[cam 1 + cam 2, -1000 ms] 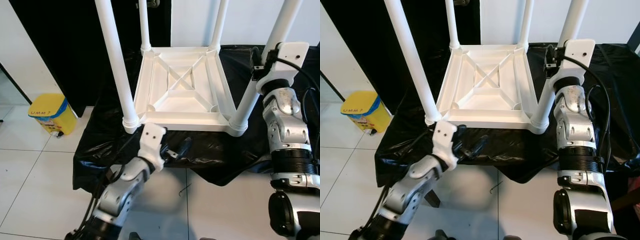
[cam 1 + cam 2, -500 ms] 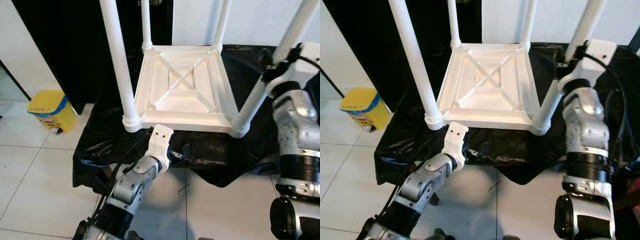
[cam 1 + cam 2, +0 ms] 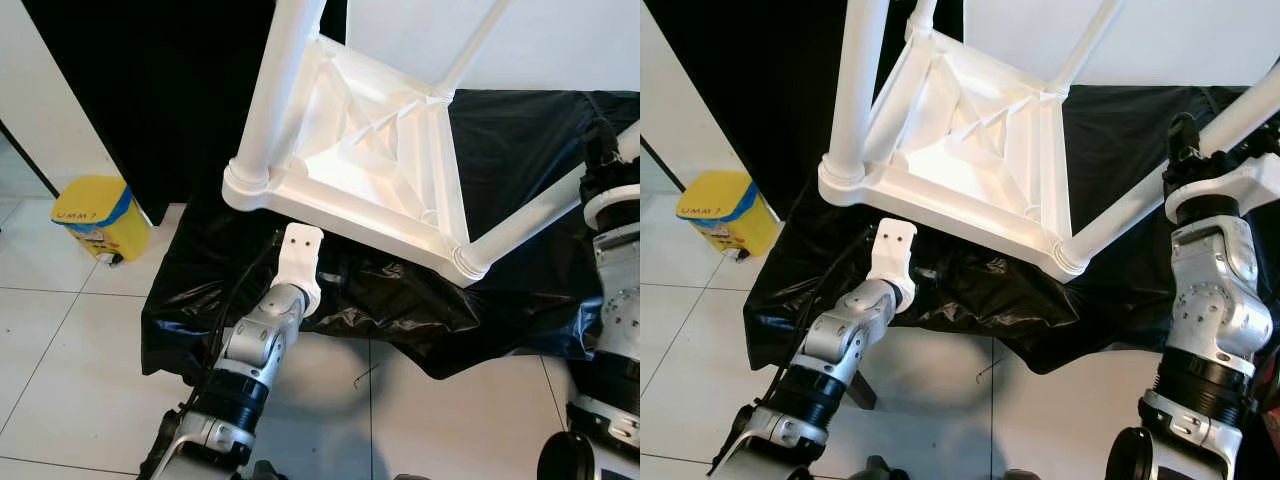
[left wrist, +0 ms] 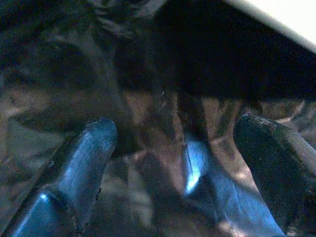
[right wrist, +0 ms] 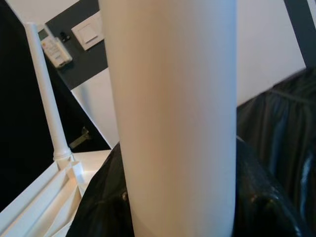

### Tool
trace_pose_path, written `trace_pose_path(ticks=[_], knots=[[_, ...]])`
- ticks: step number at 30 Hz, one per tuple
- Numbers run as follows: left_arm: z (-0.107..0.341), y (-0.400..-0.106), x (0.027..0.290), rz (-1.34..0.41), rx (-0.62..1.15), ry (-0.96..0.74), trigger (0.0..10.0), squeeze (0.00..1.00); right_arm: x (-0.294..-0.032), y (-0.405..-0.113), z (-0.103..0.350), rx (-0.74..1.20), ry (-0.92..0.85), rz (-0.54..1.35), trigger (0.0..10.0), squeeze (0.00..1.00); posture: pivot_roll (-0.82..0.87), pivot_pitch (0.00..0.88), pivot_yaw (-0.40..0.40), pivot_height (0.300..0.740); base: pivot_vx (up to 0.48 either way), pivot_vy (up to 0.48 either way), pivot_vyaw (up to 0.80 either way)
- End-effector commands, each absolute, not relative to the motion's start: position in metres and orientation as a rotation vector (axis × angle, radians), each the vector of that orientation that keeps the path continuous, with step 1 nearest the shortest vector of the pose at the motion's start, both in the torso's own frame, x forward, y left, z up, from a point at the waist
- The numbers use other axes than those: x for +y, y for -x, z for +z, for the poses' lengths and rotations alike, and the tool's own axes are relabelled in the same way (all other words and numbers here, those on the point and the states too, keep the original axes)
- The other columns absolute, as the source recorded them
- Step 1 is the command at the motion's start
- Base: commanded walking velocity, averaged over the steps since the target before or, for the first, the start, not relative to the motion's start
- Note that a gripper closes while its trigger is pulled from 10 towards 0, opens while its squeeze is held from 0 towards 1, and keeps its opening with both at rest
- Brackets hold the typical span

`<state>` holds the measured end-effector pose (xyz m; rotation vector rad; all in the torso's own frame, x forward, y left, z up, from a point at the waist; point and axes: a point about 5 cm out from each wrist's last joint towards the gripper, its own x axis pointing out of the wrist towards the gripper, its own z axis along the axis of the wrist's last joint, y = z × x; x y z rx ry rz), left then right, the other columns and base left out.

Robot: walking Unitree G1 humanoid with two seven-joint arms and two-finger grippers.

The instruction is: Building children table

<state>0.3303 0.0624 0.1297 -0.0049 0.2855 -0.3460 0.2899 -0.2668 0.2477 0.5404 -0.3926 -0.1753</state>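
The white children's table (image 3: 370, 150) is upside down and tilted on a black sheet (image 3: 400, 320), its near-left corner (image 3: 245, 180) raised off the sheet. My right gripper (image 3: 1188, 140) is shut on the near-right leg (image 3: 540, 215), which leans out to the right; that leg (image 5: 173, 123) stands very close in the right wrist view. My left gripper (image 4: 173, 138) is open, reaching low over the sheet under the table's near edge, its fingers (image 4: 84, 158) spread with nothing between them.
A yellow bin (image 3: 92, 215) stands on the white tiled floor (image 3: 70, 340) at the left. The black sheet hangs over the front of the low platform. A dark wall rises behind the table's left side, and a white wall (image 3: 560, 40) behind its right.
The table has tipped: its near-left corner rose and its legs now lean right. My right gripper moved right with the leg. My left gripper slid forward under the near edge.
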Motion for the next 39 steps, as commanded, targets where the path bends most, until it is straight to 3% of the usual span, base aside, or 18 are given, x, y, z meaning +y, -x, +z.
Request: trace_pose_path(ticks=[1, 9, 16, 20, 23, 25, 26, 31, 32, 38, 39], knots=[[0.140, -0.349, 0.080, -0.183, 0.242, 0.012, 10.0, 0.00, -0.266, -0.286, 0.212, -0.272, -0.784, -0.174, 10.0, 0.00, -0.18, 0.081, 0.046, 0.740, 0.000, 0.000, 0.00], [0.183, -0.388, 0.107, -0.012, 0.097, 0.075, 10.0, 0.00, -0.271, -0.270, 0.178, -0.212, -0.951, -0.209, 10.0, 0.00, -0.19, 0.084, 0.053, 0.740, 0.000, 0.000, 0.00], [0.222, -0.404, 0.109, -0.012, -0.023, 0.167, 10.0, 0.00, -0.267, -0.261, 0.153, -0.177, -1.038, -0.199, 10.0, 0.00, -0.20, 0.085, 0.051, 0.740, 0.000, 0.000, 0.00], [0.262, -0.410, 0.088, -0.128, -0.112, 0.259, 10.0, 0.00, -0.263, -0.256, 0.128, -0.119, -1.099, -0.235, 10.0, 0.00, -0.19, 0.086, 0.048, 0.740, 0.000, 0.000, 0.00], [0.307, -0.407, 0.052, -0.286, -0.212, 0.298, 10.0, 0.00, -0.256, -0.247, 0.102, -0.051, -1.148, -0.272, 10.0, 0.00, -0.19, 0.088, 0.052, 0.740, 0.000, 0.000, 0.00], [0.307, -0.407, 0.052, -0.286, -0.212, 0.298, 10.0, 0.00, -0.256, -0.247, 0.102, -0.051, -1.148, -0.272, 10.0, 0.00, -0.19, 0.088, 0.052, 0.740, 0.000, 0.000, 0.00], [0.328, -0.402, 0.031, -0.376, -0.258, 0.302, 10.0, 0.00, -0.251, -0.241, 0.092, -0.031, -1.172, -0.295, 10.0, 0.00, -0.19, 0.090, 0.055, 0.740, 0.000, 0.000, 0.00], [0.357, -0.389, -0.002, -0.511, -0.324, 0.311, 10.0, 0.00, -0.250, -0.218, 0.072, -0.054, -1.171, -0.349, 10.0, 0.00, -0.21, 0.099, 0.091, 0.740, 0.000, 0.000, 0.00], [0.364, -0.385, -0.011, -0.542, -0.340, 0.304, 10.0, 0.00, -0.253, -0.205, 0.067, -0.087, -1.155, -0.396, 10.0, 1.00, -0.21, 0.100, 0.098, 0.740, 0.000, 0.000, 0.00], [0.371, -0.381, -0.020, -0.583, -0.360, 0.289, 10.0, 0.00, -0.261, -0.182, 0.059, -0.140, -1.107, -0.511, 10.0, 1.00, -0.22, 0.102, 0.113, 0.740, 0.000, 0.000, 0.00], [0.372, -0.380, -0.022, -0.593, -0.362, 0.290, 10.0, 0.00, -0.263, -0.171, 0.053, -0.137, -1.069, -0.598, 10.0, 1.00, -0.23, 0.109, 0.133, 0.740, 0.000, 0.000, 0.00]])
